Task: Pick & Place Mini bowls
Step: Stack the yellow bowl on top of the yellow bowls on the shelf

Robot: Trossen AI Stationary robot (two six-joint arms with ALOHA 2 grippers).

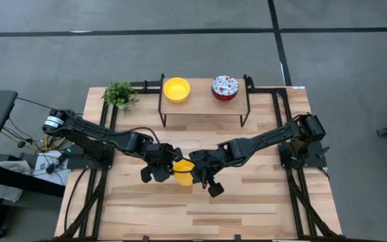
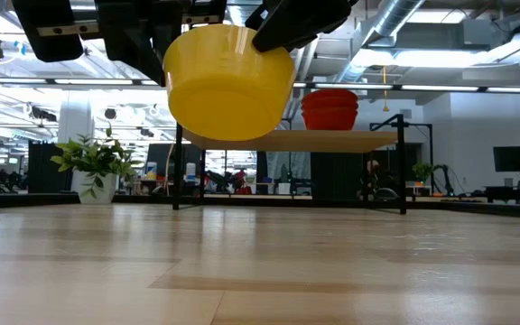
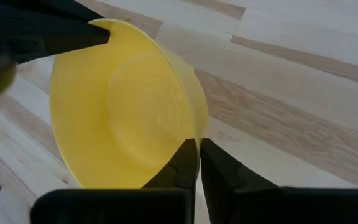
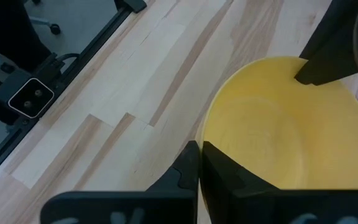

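A plain yellow mini bowl hangs in the air over the middle of the table, between my two grippers. In the low view the yellow mini bowl is well above the wood, mouth up and slightly tilted. My left gripper is shut on its left side and my right gripper is shut on its right side. A second yellow mini bowl and a floral mini bowl stand on their bases on a small raised shelf at the far side. My left gripper pinches the bowl's rim, one finger inside the bowl and one outside. It comes from the table's left, slanting down. The bowl is lifted clear of the table. My right gripper pinches the opposite side of the rim, one finger inside and one outside. It comes from the table's right, slanting down. The bowl hangs between both grippers, nearly upright.
A small green potted plant stands at the far left corner, left of the shelf. Black frame rails run along the table's left and right sides. Bare wood lies toward the near edge.
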